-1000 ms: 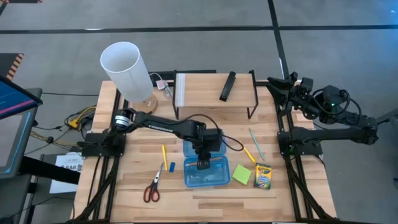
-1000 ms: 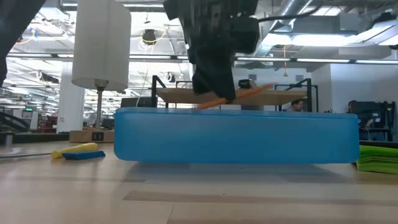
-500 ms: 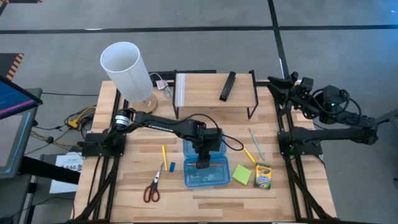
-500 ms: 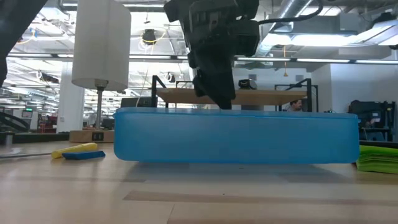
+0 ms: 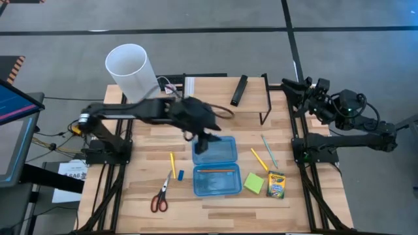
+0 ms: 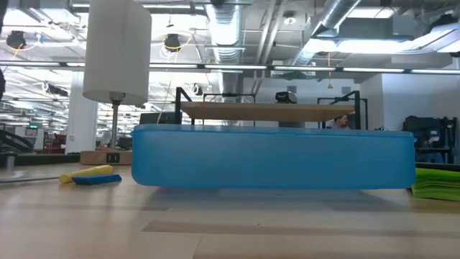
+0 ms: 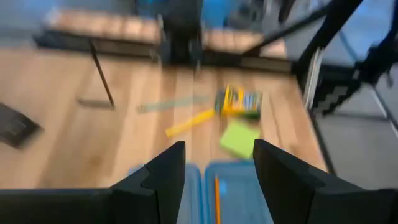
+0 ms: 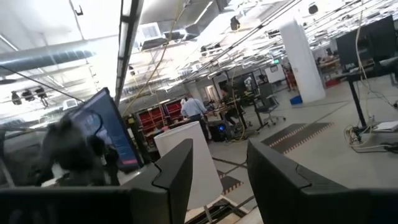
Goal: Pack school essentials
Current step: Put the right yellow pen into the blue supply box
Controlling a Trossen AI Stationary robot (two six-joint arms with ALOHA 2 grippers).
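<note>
My left gripper is above the open blue pencil case's far half, fingers apart, empty. Orange pencil lies inside the near half. My right gripper waits raised at the table's far right, fingers apart.

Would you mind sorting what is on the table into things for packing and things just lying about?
For packing: orange pencil in the blue case, yellow pencils, pale green pen, scissors, blue eraser, sticky-note pad, crayon box.
Lying about: black bar, white cylinder, wooden shelf.
</note>
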